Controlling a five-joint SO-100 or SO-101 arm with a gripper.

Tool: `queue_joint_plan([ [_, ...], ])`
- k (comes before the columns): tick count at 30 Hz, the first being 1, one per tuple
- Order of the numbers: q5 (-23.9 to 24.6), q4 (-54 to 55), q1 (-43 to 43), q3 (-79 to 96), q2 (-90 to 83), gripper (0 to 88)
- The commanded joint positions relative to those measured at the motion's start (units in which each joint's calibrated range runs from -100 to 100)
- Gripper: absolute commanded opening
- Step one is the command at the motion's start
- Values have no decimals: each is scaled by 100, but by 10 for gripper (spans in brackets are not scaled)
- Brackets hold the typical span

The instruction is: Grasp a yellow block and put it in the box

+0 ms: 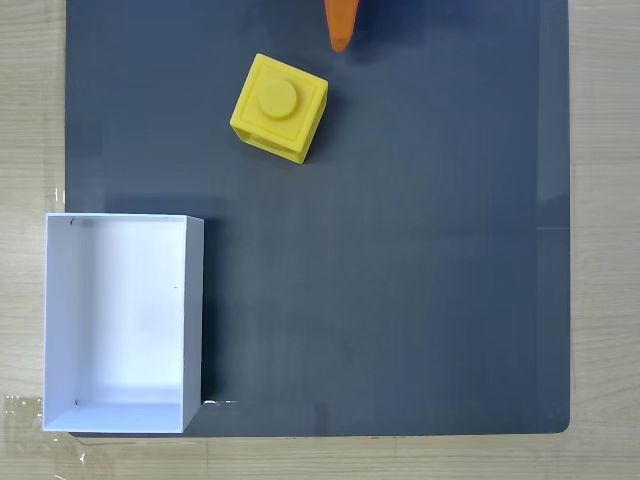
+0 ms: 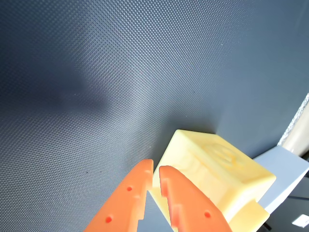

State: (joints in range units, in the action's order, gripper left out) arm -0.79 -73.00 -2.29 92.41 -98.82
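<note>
The yellow block (image 1: 280, 108) rests on the dark mat near the top middle of the fixed view, stud face up and slightly rotated. My orange gripper (image 1: 341, 28) pokes in from the top edge, just up and right of the block and apart from it. In the wrist view the gripper (image 2: 155, 169) rises from the bottom edge, its two orange fingers (image 2: 130, 198) nearly together with nothing between them, and the yellow block (image 2: 212, 169) lies just beyond the tips. The white box (image 1: 194, 310) stands open-topped and bare inside at the lower left; one of its corners (image 2: 285, 169) shows behind the block.
A dark grey textured mat (image 1: 400, 280) covers most of the light wooden table (image 1: 605, 200). The mat's right half and centre hold nothing. Clear tape (image 1: 25, 410) glints by the box's lower left corner.
</note>
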Motion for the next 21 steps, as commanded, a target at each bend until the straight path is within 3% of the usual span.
queue_joint_plan([
  [1,-5,66,-15,-28,1,18],
  [11,22,354,44,-797,323,18],
  [21,90,1218,440,-3665,3628,18],
])
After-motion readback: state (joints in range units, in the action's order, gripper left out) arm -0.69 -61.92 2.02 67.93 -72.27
